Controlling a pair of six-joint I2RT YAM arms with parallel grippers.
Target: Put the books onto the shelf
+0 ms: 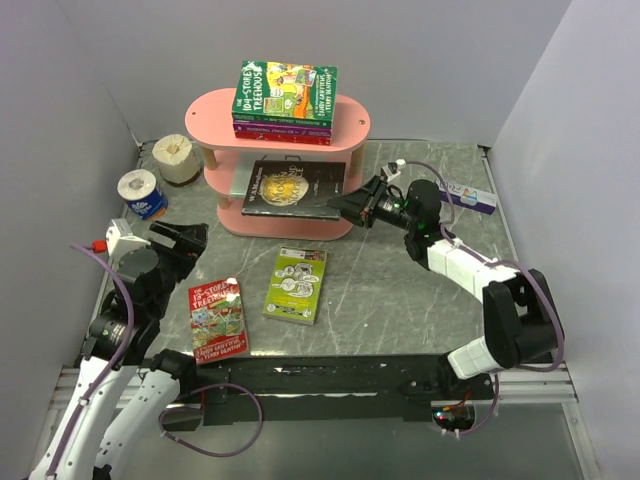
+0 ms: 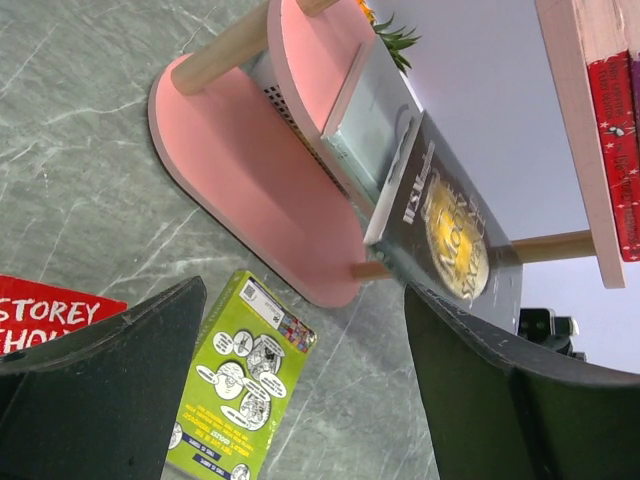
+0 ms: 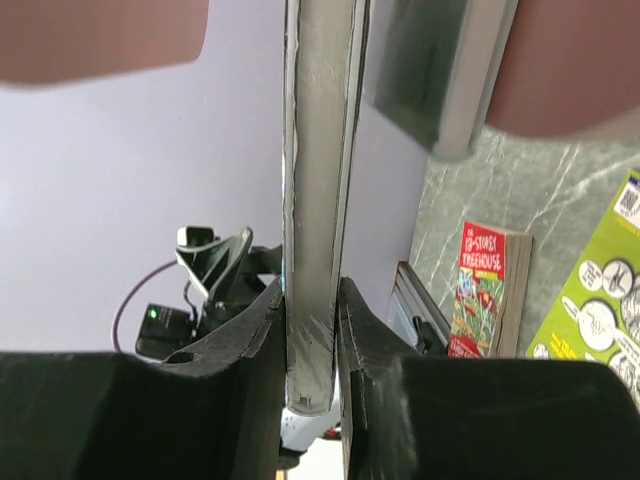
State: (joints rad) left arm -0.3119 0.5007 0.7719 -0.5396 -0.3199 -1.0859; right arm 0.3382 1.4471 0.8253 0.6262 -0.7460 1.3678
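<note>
While one book (image 1: 292,187) is gripped, two lie flat.

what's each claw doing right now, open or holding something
left claw: open, holding nothing
right claw: closed on the dark book

bright, even and diffuse in the top view, lit from overhead; only soft, short shadows under the boards of the shelf (image 1: 213,118) and beneath the arms. sharp all over there, with a faint sheen on the dark book (image 1: 293,187). well exposed in the left wrist view, stretched toward the edges, near fingers (image 2: 100,390) dark and slightly soft. heavily blurred close up in the right wrist view, pink boards smeared, red book (image 3: 483,292) farther off crisp.
</note>
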